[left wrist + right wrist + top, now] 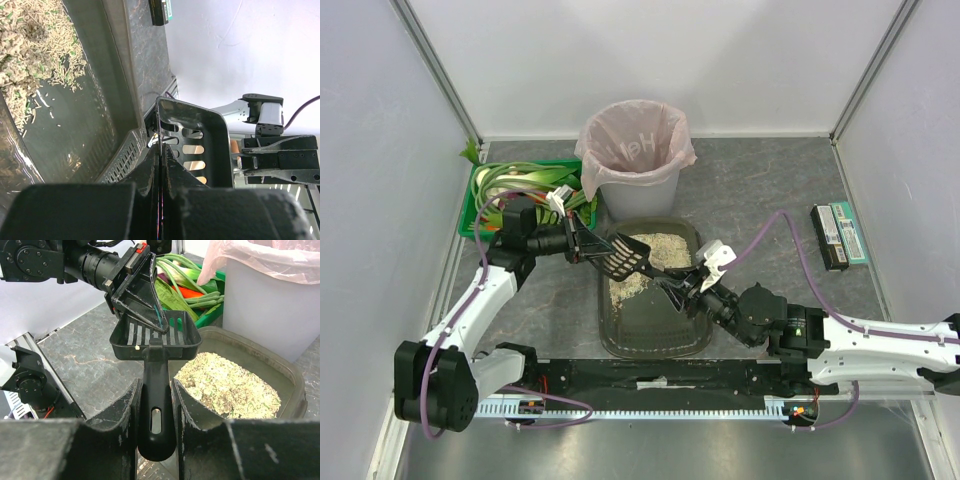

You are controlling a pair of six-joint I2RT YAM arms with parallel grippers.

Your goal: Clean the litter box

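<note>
The litter box [650,325] lies at the table's centre, a dark olive tray with beige litter [658,255] heaped in its far half. A black slotted scoop [628,256] hangs above that litter, held from both sides. My right gripper [156,383] is shut on the scoop's handle [156,405], with the empty scoop basket [155,337] just beyond its fingertips. My left gripper [161,148] is shut on the thin far wall of the scoop [200,145], reaching in from the left [603,250]. The left wrist view shows the tray's bare ridged floor [75,135] below.
A grey bin with a pink bag [635,150] stands just behind the litter box. A green crate of vegetables [520,190] sits at the back left beside my left arm. A black and a teal-green flat box [840,235] lie at the right.
</note>
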